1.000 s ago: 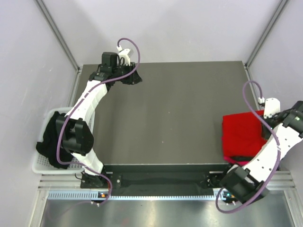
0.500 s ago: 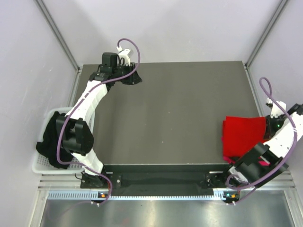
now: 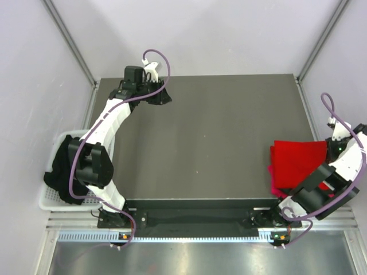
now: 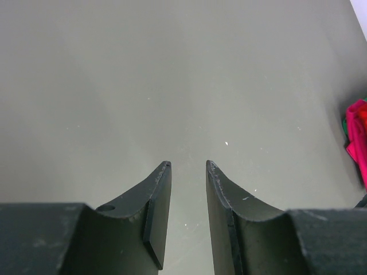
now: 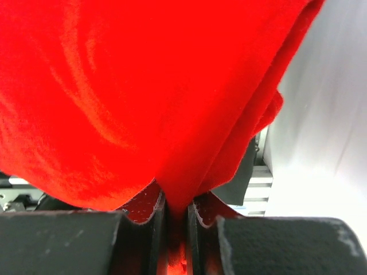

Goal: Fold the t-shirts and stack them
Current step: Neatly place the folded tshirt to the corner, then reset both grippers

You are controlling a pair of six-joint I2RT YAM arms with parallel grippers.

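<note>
A bright red t-shirt lies folded at the table's right edge, and a pinkish-red t-shirt peeks out under its near corner. My right gripper is at the red shirt's right side, shut on a fold of the red cloth, which fills the right wrist view above the jaws. Black t-shirts hang in a heap over the basket on the left. My left gripper hovers over the far left of the table, open and empty, above bare tabletop.
The white mesh basket stands off the table's left edge. The dark table is ringed by metal frame rails and pale walls. A bit of pink cloth shows at the right edge of the left wrist view.
My right arm has swung right and back toward the table's right edge, still gripping the red shirt, whose right edge shifted slightly. The left arm has barely moved.
</note>
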